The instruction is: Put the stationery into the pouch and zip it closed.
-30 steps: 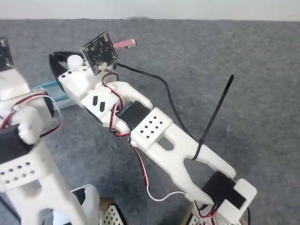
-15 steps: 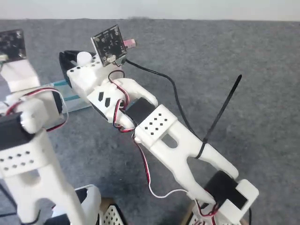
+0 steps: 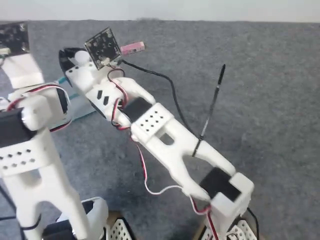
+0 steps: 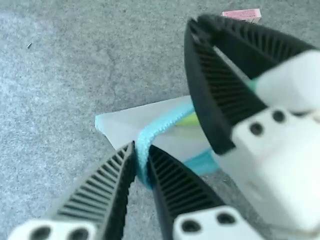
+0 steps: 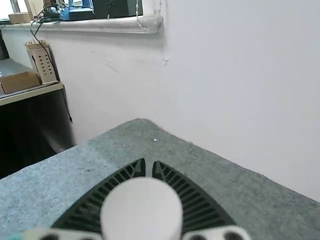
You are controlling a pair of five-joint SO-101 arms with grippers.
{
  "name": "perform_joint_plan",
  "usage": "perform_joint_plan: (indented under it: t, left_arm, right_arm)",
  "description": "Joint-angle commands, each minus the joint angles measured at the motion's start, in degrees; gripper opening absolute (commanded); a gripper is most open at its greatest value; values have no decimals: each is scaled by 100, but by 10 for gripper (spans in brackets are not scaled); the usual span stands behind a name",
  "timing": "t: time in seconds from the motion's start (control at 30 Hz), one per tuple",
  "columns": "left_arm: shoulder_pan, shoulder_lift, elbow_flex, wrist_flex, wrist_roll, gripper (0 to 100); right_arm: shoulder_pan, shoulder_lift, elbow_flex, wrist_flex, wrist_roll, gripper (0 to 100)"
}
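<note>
A translucent pouch (image 4: 150, 125) with a teal zipper edge is held above the grey carpet, and something green (image 4: 187, 119) shows inside it. The pouch (image 3: 80, 102) sits between the two arms at the far left. My left gripper (image 4: 141, 162) is shut on the teal zipper edge near the pouch's corner. My right gripper (image 3: 65, 56) hangs over the pouch's other part with its fingertips (image 5: 148, 170) together. A white round piece (image 5: 142, 207) sits between the finger bases; I cannot tell whether it is held. A pink eraser (image 3: 132, 47) lies on the carpet beyond the right gripper.
The grey carpet (image 3: 260, 75) stretches open to the right of the right arm. A white wall (image 5: 225, 75) rises behind the carpet's far edge. A black cable and a black cable tie (image 3: 212, 105) stick out from the right arm.
The right arm has swung left and its gripper has shifted back toward the far left, uncovering the pink eraser again. The left arm shifted a little earlier and now holds its place.
</note>
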Motion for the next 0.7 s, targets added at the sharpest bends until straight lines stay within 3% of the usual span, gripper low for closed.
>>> perform_joint_plan:
  t: [0.0,0.13,0.33,0.67]
  left_arm:
    - [62,-18,-303,167,62,10]
    - [53,-18,-409,167,53,10]
    - [53,-18,-497,158,53,10]
    - [53,-18,-497,158,53,10]
  right_arm:
    - [-66,418,-466,-66,141,9]
    - [-40,453,-457,66,141,25]
    - [-31,365,-448,497,141,251]
    - [163,-611,-378,1077,149,256]
